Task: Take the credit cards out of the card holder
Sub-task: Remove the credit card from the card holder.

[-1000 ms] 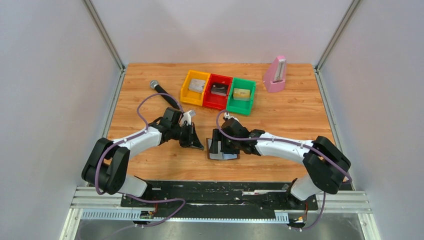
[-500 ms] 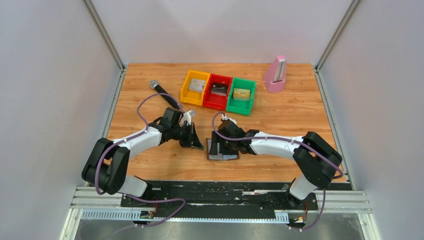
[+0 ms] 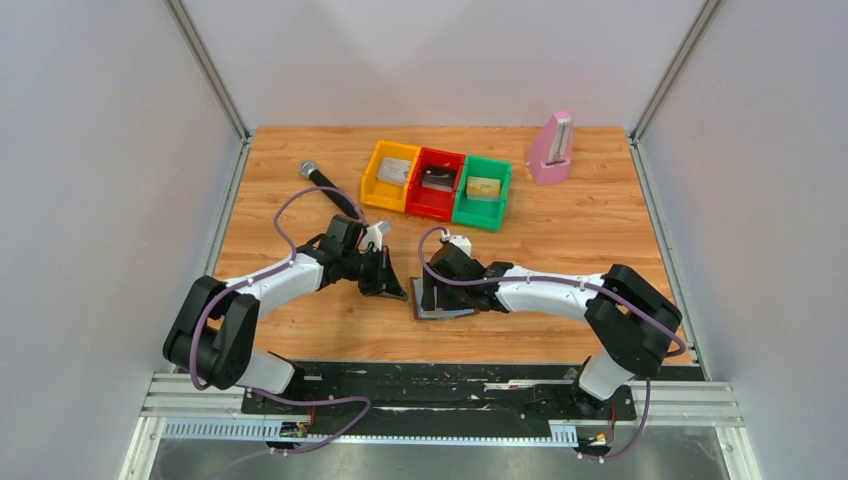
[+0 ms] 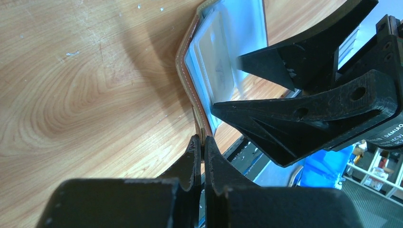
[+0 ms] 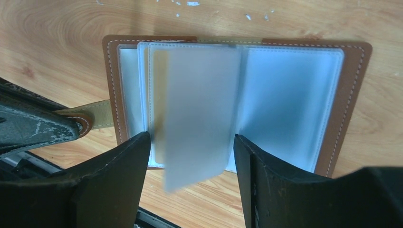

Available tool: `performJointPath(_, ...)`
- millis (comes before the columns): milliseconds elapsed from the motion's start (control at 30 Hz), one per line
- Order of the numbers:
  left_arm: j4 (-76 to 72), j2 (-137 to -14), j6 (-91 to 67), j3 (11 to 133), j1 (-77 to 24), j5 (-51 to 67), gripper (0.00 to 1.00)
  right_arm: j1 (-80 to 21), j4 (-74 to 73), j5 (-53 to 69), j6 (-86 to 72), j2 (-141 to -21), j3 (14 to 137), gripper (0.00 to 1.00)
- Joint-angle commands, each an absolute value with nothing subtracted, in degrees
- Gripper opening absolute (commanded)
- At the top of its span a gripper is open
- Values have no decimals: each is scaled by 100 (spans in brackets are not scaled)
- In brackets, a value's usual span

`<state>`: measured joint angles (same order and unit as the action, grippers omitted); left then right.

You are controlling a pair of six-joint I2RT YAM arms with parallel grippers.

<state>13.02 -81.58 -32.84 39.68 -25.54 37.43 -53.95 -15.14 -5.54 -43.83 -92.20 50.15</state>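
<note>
The card holder (image 3: 447,306) lies open on the table, brown rim up, with light-blue clear sleeves (image 5: 285,104) inside. One frosted sleeve page (image 5: 199,114) stands up, blurred, between my right gripper's fingers. My right gripper (image 5: 190,156) is open just above the holder; it also shows in the top view (image 3: 432,292) and the left wrist view (image 4: 228,83). My left gripper (image 4: 201,141) is shut on the holder's tan strap (image 5: 97,118) at its left edge, also seen from above (image 3: 396,291). A faint tan tint (image 5: 159,90) shows behind the sleeves; no card is clearly seen.
Yellow (image 3: 390,176), red (image 3: 436,184) and green (image 3: 482,193) bins stand in a row at the back, each with a card-like item inside. A pink metronome-shaped object (image 3: 550,150) stands at back right. A microphone (image 3: 325,185) lies at back left.
My right gripper has shifted slightly left over the open holder. The left arm has not moved.
</note>
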Motion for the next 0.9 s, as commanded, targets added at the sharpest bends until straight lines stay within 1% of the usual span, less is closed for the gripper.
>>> performJointPath(0,1322,-8088,-3154,3989,-2593,3820,0,-5443,-1818,-1184,-4389,-9184,5177,65)
performJointPath(267,1393,-8139,-3075,3997,-2593,3816,0,-5440,-1950,-1329,-4406,-9060,5145,67)
performJointPath(400,1437,-8181,-3032,4008,-2593,3802,0,-5441,-2100,-1401,-4392,-8981,5193,72)
performJointPath(633,1654,-8248,-2913,4145,-2593,3586,0,-5444,-2358,-1283,-4325,-8610,5272,78)
performJointPath(800,1844,-8313,-2865,4242,-2593,3407,7,-5438,-2805,-1362,-4342,-8189,5375,81)
performJointPath(867,1892,-8302,-2865,4267,-2593,3356,13,-5433,-2897,-1410,-4322,-8015,5383,82)
